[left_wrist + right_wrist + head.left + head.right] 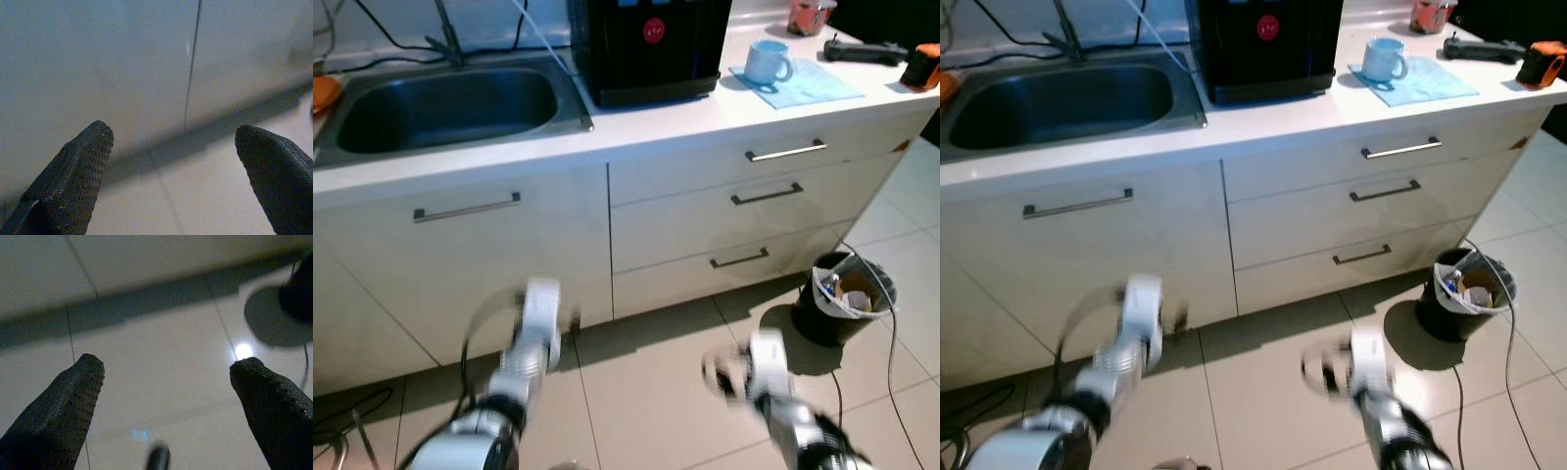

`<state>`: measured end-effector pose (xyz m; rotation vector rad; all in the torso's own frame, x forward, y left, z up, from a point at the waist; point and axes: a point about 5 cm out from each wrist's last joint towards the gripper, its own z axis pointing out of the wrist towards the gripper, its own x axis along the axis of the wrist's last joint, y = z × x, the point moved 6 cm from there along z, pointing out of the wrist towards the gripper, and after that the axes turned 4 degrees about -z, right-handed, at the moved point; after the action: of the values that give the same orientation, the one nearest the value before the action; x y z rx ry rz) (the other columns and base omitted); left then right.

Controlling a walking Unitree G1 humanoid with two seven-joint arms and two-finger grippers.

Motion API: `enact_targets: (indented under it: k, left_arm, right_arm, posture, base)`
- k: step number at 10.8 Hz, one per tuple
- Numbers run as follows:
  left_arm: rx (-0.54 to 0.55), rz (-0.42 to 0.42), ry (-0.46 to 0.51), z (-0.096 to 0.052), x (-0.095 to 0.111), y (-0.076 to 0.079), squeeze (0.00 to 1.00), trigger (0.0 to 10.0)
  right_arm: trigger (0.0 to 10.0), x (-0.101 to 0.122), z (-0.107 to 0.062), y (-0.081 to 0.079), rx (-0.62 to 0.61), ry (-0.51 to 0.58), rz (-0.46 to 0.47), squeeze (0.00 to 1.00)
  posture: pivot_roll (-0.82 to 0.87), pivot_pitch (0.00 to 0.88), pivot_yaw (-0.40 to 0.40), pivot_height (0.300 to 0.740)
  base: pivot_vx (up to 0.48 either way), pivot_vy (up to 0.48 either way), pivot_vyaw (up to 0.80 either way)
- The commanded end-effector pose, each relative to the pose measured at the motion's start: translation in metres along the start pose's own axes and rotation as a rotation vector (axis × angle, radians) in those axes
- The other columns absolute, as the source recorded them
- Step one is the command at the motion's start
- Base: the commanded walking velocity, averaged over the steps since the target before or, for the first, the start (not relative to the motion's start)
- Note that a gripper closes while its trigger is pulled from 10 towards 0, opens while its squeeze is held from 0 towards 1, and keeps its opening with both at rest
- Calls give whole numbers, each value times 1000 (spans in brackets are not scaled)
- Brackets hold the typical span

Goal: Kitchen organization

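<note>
- While both silver arms hang low over the beige tiled floor [646, 392], blurred in the head views, the left gripper [181, 161] has its jaws spread wide, facing the white cabinet door [460, 255]; the right gripper [166, 396] likewise has its jaws apart above the tiles
- Right of the arms, a small black waste bin with a white liner [847, 294] stands on the floor by the drawers
- Beyond, three white drawers with metal bar handles [773, 196] sit under the white desk [705, 113]
- On the desk: a steel sink [445, 106] at left; a black box-shaped appliance [651, 44] in the middle; a pale blue mug [767, 61] on a light blue cloth [803, 86] at right
</note>
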<state>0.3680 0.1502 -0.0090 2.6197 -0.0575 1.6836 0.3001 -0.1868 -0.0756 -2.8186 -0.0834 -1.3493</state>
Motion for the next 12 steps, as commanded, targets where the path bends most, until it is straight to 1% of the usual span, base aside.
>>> enact_targets:
  k: [1, 2, 3, 4, 5, 6, 7, 8, 9, 10, 11, 12]
  left_arm:
    - [9, -9, 119, 2, 30, 0, 0, 10000]
    - [11, 4, 213, -2, 49, 0, 0, 10000]
    - [11, 13, 256, -5, 56, 0, 0, 10000]
    - [15, 24, 328, -14, 69, -1, 0, 10000]
    - [25, 32, 393, -25, 83, -7, 0, 10000]
    - [7, 5, 442, -39, 96, -13, 0, 10000]
    - [-39, 15, 465, -48, 104, -11, 0, 10000]
    - [-76, 93, 504, -65, 114, -13, 0, 10000]
    - [-82, 130, 507, -78, 119, -17, 0, 10000]
    - [-61, 125, 505, -84, 120, -20, 0, 10000]
    - [-56, 120, 499, -87, 119, -18, 0, 10000]
    - [-78, 109, 540, -93, 130, -1, 0, 10000]
  right_arm:
    - [10000, 31, 2, -3, 12, 119, 43, 0]
    - [10000, 46, 1, -6, 21, 195, 81, 0]
    - [10000, 51, 0, -8, 27, 218, 100, 0]
    - [10000, 67, -4, -11, 32, 292, 120, 0]
    - [10000, 90, -11, -10, 18, 384, 129, 0]
    - [10000, 121, -23, -4, -2, 494, 139, 0]
    - [10000, 137, -32, 1, -42, 564, 68, 0]
    - [10000, 153, -46, 8, -91, 638, -51, 0]
    - [10000, 157, -59, 9, -41, 623, -24, 0]
    - [10000, 164, -76, 9, -25, 653, -40, 0]
    - [10000, 166, -83, 10, -28, 660, -54, 0]
    - [10000, 181, -103, 2, -4, 737, -138, 0]
  posture:
    - [81, 0, 34, 740]
    - [83, 0, 34, 740]
    - [84, 0, 31, 740]
    - [82, 0, 32, 740]
    - [86, 0, 33, 740]
    - [93, 0, 35, 740]
    - [97, 0, 38, 740]
    - [105, 0, 40, 740]
    - [113, 0, 43, 740]
    - [113, 0, 48, 740]
    - [106, 0, 50, 740]
    - [93, 0, 48, 740]
  base:
    - [0, 0, 0]
    - [0, 0, 0]
    - [0, 0, 0]
    - [0, 0, 0]
    - [0, 0, 0]
    - [0, 0, 0]
    - [0, 0, 0]
    - [0, 0, 0]
    - [0, 0, 0]
    - [0, 0, 0]
    - [0, 0, 0]
    - [0, 0, 0]
